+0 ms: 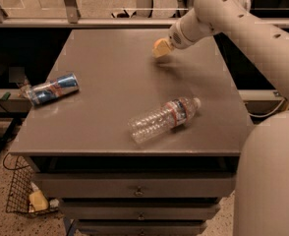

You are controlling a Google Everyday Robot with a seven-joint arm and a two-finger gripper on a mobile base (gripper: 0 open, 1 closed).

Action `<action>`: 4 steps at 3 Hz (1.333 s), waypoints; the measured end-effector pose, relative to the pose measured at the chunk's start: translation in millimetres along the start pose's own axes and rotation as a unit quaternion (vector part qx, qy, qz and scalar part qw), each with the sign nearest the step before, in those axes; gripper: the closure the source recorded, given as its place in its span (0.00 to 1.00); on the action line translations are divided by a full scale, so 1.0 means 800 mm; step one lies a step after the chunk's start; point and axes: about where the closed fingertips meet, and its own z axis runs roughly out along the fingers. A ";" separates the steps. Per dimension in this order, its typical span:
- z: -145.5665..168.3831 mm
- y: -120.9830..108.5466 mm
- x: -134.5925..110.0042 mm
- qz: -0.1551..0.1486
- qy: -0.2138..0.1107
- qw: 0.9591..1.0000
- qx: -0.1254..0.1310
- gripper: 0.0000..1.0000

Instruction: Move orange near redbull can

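Note:
The redbull can (53,88), blue and silver with red marks, lies on its side at the left edge of the grey table (110,63). My gripper (160,48), tan-tipped at the end of the white arm (218,14), hovers over the far right part of the table, well away from the can. The orange shows in part at my gripper's fingertips; it is mostly hidden by them.
A clear crinkled plastic water bottle (164,118) lies on its side near the table's front middle. The table has drawers below. A wire basket (21,195) sits on the floor at the lower left. A railing runs behind the table.

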 end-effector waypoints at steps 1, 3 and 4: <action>-0.048 0.035 -0.024 -0.055 -0.031 0.997 -0.033 0.96; -0.093 0.112 -0.027 -0.195 -0.016 0.973 -0.120 1.00; -0.091 0.112 -0.027 -0.194 -0.016 0.973 -0.121 1.00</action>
